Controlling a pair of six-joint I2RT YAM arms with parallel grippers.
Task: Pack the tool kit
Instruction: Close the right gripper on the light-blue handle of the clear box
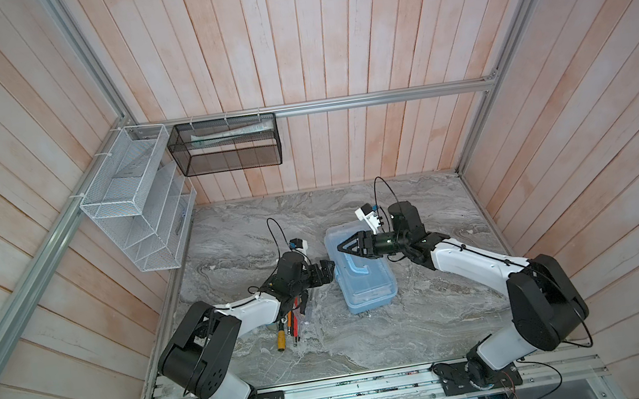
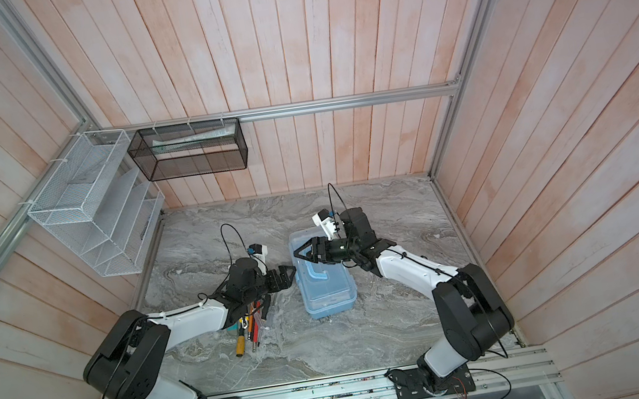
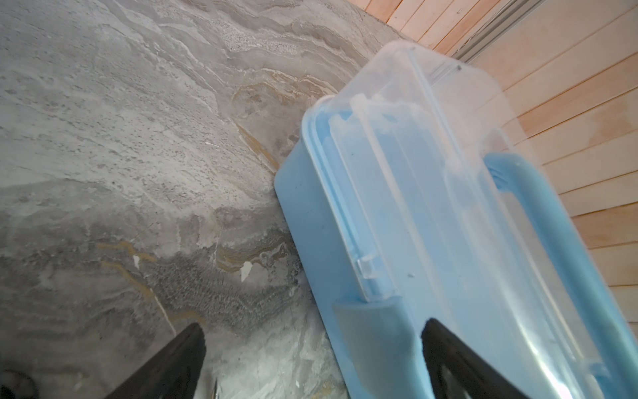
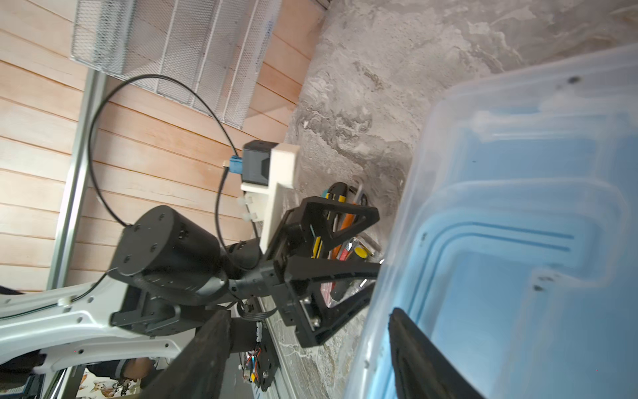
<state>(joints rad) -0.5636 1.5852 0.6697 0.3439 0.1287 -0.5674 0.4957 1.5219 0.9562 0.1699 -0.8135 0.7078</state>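
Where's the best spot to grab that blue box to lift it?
Likely the blue loop handle, from above: it sits mid-lid, lengthwise on the tool kit, so the load would hang level. It lies flat, so a finger must slide under first.

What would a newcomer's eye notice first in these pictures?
The pale-blue tool kit sits on the marble table, with the right gripper open at its far end and the left gripper open beside it. A heap of colourful tools lies under the left arm.
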